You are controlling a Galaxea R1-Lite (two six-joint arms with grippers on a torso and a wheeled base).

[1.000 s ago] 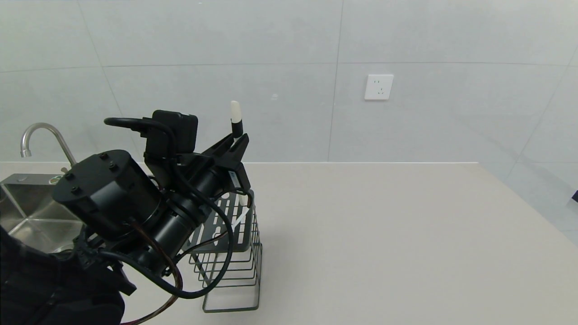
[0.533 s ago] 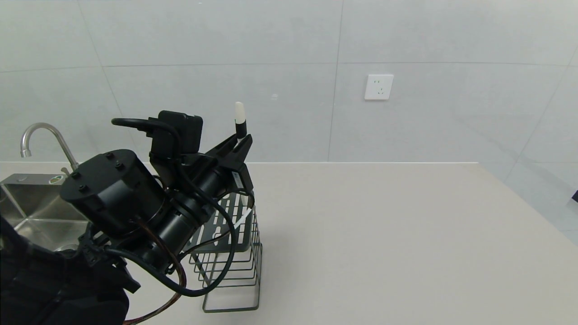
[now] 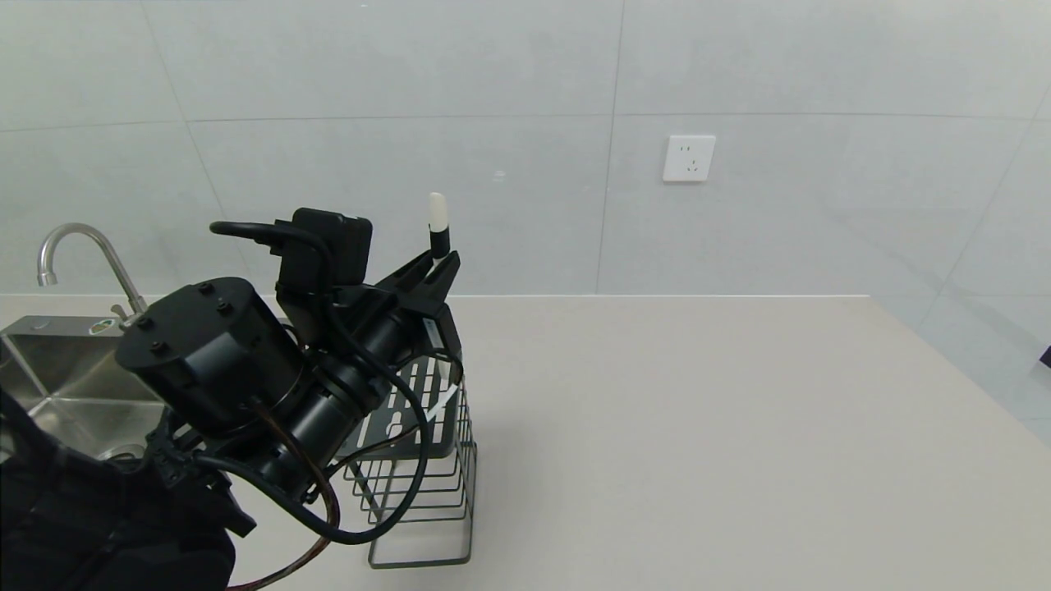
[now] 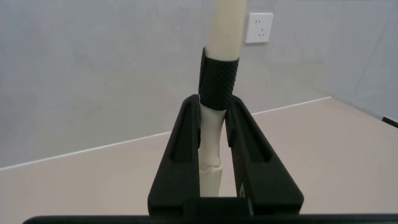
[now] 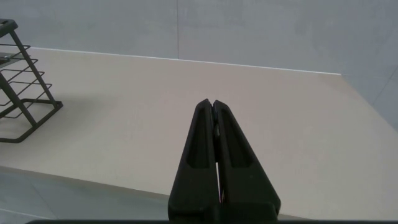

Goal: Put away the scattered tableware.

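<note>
- Countertop (image 3: 698, 427): pale beige, running to the tiled wall at 12 o'clock. Its 3 o'clock half is bare surface.
- Sink (image 3: 57, 377): steel basin let into the counter at the 9 o'clock end.
- Wire rack (image 3: 427, 509): dark metal with a slotted plate on top. It stands on the counter at about 7 o'clock, just beside the sink end. The right wrist view also catches its foot and wires (image 5: 18, 93).
- Faucet (image 3: 78, 246): curved steel spout, rising behind the sink at 10 o'clock.
- Left gripper (image 3: 439, 275): held above the rack's top plate, fingers pointing up toward 1 o'clock. The fingers are clamped on the utensil, one on each side of its shaft (image 4: 214, 112).
- Right gripper (image 5: 213, 109): fingers pressed together with nothing between them. It hangs over bare counter, well apart from the rack.
- Utensil (image 3: 438, 217): cream rod handle with a black textured band (image 4: 221, 37), standing near upright. The band sits just above the fingertips and the handle tip points to 12 o'clock. The lower end drops behind the gripper toward the rack; I cannot tell whether it is inside.
- Wall socket (image 3: 688, 158): white plate on the tiles at 1 o'clock.
</note>
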